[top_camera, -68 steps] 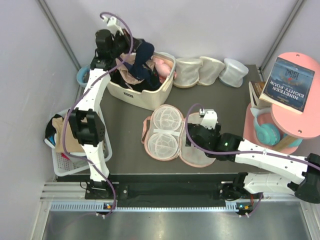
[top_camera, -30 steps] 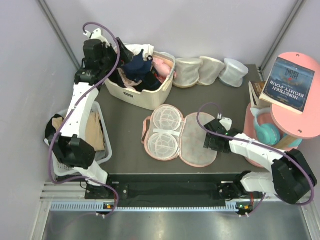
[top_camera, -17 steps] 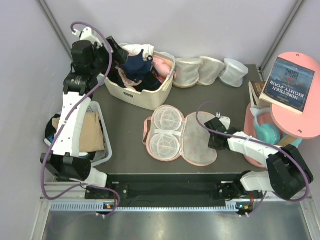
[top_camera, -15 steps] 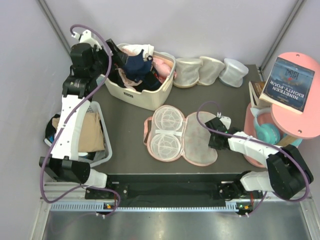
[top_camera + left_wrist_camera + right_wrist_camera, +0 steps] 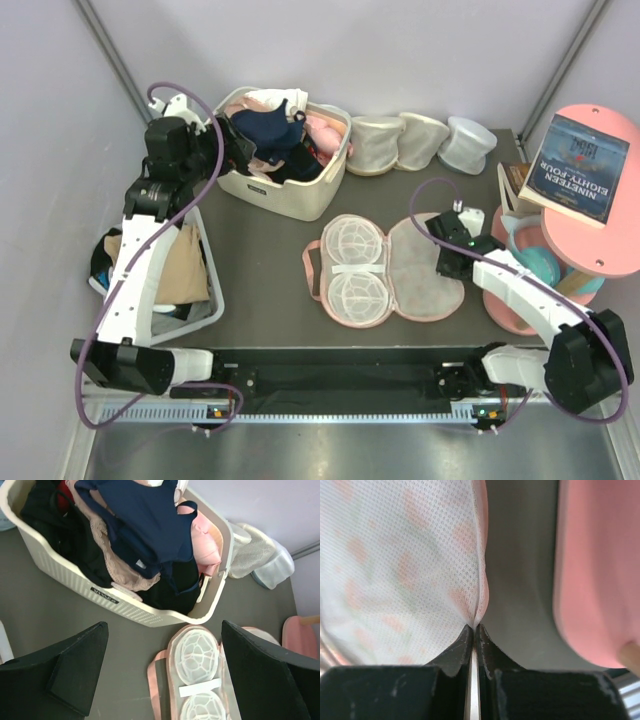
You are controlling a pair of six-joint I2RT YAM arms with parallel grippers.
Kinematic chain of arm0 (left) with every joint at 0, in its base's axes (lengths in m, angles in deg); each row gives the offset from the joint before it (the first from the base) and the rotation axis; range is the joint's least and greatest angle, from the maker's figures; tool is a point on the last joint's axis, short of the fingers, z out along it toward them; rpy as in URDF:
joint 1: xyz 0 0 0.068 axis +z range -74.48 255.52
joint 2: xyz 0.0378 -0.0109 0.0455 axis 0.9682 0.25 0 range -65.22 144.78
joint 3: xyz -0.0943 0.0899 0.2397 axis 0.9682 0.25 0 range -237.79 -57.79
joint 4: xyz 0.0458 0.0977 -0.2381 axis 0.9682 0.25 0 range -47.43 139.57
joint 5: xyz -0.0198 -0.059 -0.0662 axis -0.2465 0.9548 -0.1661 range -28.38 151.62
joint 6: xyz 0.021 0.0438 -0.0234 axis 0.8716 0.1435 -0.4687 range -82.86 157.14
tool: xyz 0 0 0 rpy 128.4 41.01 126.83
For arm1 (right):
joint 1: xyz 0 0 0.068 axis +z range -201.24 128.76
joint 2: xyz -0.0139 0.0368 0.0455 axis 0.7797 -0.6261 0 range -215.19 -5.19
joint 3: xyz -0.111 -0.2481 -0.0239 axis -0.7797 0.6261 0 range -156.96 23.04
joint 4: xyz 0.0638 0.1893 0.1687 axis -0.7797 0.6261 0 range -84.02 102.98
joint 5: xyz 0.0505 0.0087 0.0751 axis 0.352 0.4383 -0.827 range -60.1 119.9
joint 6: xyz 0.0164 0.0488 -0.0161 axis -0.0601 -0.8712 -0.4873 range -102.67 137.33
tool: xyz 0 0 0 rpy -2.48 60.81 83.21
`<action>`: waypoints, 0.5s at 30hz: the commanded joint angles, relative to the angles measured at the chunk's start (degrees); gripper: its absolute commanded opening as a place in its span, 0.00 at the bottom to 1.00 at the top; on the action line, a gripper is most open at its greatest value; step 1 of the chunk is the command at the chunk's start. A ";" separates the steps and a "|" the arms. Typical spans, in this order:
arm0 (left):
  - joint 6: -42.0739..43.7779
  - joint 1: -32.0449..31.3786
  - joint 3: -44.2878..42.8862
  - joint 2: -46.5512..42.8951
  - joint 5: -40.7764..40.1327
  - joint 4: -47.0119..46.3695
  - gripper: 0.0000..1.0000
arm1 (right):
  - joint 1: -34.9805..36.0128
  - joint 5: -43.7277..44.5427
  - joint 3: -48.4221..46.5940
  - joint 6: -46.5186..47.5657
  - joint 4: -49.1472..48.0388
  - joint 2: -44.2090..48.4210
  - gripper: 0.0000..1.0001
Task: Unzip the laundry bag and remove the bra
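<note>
Pinching only a thin fold of mesh at the rim of the laundry bag (image 5: pixel 405 555) with the right gripper (image 5: pixel 474 626), jaws pressed together on the fabric. Easy to lose on any sideways pull, with so little cloth in the bite. Just as likely to drag the whole opened bag across the table (image 5: pixel 520 555) instead of pinning it. Close beside this gripper on its outer side, the pink stand (image 5: pixel 592 570): easily clipped on a careless lift or swing.

Hanging by the basket (image 5: pixel 65 575) with the left gripper (image 5: pixel 161 630) spread wide and holding nothing. Just ahead of those fingers, the bra (image 5: pixel 145 525), draped on top of the pile in the basket, well apart from the bag and out of it, so little left of the task by the look of it.

Risk on this side: straps lying over the black clothing (image 5: pixel 65 525) and close against the pale pink garment (image 5: pixel 200 535). Hence the danger of catching a strap on a finger while backing off and hauling the bra, or a neighbour, over the basket rim. Also to be avoided: dipping low, knocking the basket wall and shoving it toward the bag.
</note>
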 commanded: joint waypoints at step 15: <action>-0.44 0.37 11.85 -12.55 -5.32 4.74 0.99 | 25.46 0.01 -23.28 9.22 -3.83 -16.09 0.00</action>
